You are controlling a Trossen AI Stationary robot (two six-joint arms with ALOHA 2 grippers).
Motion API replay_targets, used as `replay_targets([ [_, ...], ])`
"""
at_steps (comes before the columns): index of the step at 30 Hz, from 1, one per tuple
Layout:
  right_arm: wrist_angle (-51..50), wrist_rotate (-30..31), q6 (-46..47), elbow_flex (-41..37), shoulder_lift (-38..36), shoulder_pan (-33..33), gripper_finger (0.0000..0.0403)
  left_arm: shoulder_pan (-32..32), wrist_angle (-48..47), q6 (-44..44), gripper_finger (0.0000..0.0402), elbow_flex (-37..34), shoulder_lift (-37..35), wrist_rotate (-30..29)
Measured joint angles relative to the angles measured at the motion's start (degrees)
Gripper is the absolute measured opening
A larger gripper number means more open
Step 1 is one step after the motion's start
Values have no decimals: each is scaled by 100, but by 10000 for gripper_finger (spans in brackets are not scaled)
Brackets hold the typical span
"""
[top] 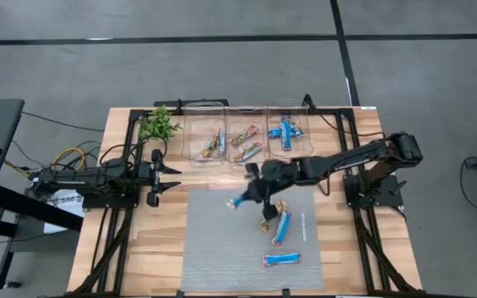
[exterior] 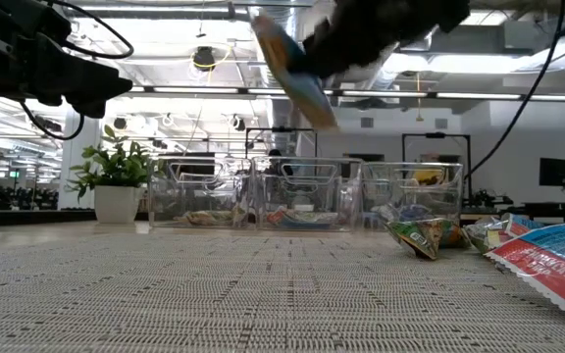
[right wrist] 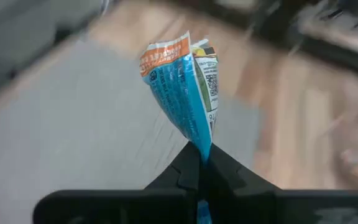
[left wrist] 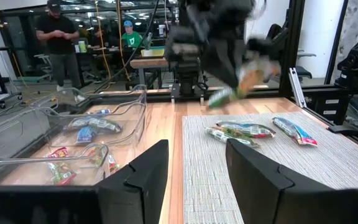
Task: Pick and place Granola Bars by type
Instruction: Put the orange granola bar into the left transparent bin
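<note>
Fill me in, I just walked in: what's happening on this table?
The robot is sorting granola bars into three clear bins. Its right gripper is shut on a blue bar, held above the mat. Three bars lie on the mat; the bins already hold some. The left gripper waits open at the mat's left edge.

Held bar (right wrist: 185, 93): bright blue wrapper, orange band at top edge, white print, black-and-white code square; right gripper (right wrist: 199, 167) fingers black. Grey woven mat (top: 222, 240) over light wood table (top: 139, 240). On mat at 5 o'clock: two blue-and-white bars (top: 281, 259), red accents. Beside them, multicoloured bar (exterior: 420, 235), green and orange. Clear bins (top: 205, 136) at 12 o'clock: left and middle hold orange-green-brown wrappers, right one blue. Green plant sprig (top: 159, 126) at 11 o'clock, white pot. Left gripper (top: 166, 175) black.
</note>
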Motion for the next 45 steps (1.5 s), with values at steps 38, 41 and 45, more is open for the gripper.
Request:
replay_targets([
  [38,867,83,1197,2377,1516,-1884,4,-1,0,-1,155,1,-1,-1],
  [41,377,86,1197,3077,1971,-2041,4,-2,0,-1,155,2,0,0],
  [45,-383,96,1201,3978,2607,-2205,4,0,0,-2,155,2,-2,-4],
])
